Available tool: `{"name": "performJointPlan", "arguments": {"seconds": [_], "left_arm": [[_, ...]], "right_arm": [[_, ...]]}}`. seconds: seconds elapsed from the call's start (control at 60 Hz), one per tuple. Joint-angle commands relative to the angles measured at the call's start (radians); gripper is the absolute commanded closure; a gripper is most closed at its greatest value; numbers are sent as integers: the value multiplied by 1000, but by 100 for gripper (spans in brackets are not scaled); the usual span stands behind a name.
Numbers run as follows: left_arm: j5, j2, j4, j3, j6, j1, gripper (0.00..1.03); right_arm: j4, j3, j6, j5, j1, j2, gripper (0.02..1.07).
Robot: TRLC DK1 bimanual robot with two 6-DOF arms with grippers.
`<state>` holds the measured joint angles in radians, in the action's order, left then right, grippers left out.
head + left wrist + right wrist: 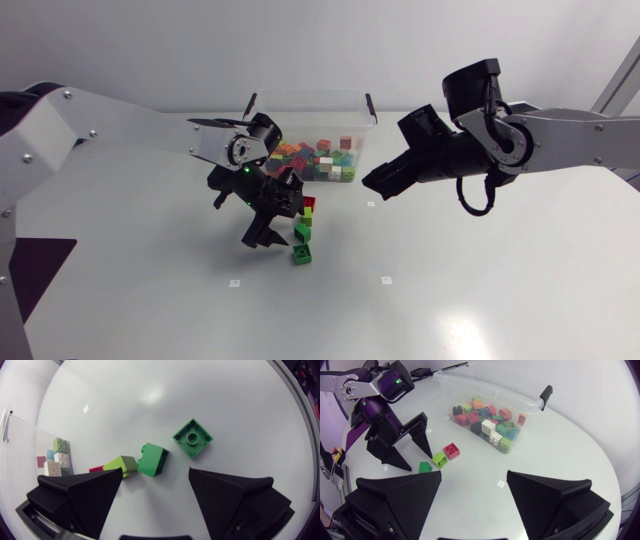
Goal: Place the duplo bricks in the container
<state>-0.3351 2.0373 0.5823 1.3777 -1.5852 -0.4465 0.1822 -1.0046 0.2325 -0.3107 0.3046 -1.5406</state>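
Just beyond spread left fingers (80,495) lie bricks (152,460).

Nothing legible for you to log: no text, number or sign can be read. The white tags (386,280) toward the near edge of the tabletop (480,310): too small to tell any marking. The duplo bricks (192,438): no readable print.
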Motion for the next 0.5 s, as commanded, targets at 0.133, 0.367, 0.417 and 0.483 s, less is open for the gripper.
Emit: {"name": "performJointPlan", "arguments": {"seconds": [0.133,0.367,0.417,0.483], "left_arm": [[1,40,24,27,-62,-17,22],[1,40,59,12,-87,-26,35],[1,40,68,12,-93,-26,37],[1,37,77,7,-94,-26,40]], "right_arm": [[-12,27,8,-4,-2,19,13],[-12,31,7,-4,1,22,13],[-13,32,5,-2,1,22,13],[-13,35,5,-4,1,27,13]]}}
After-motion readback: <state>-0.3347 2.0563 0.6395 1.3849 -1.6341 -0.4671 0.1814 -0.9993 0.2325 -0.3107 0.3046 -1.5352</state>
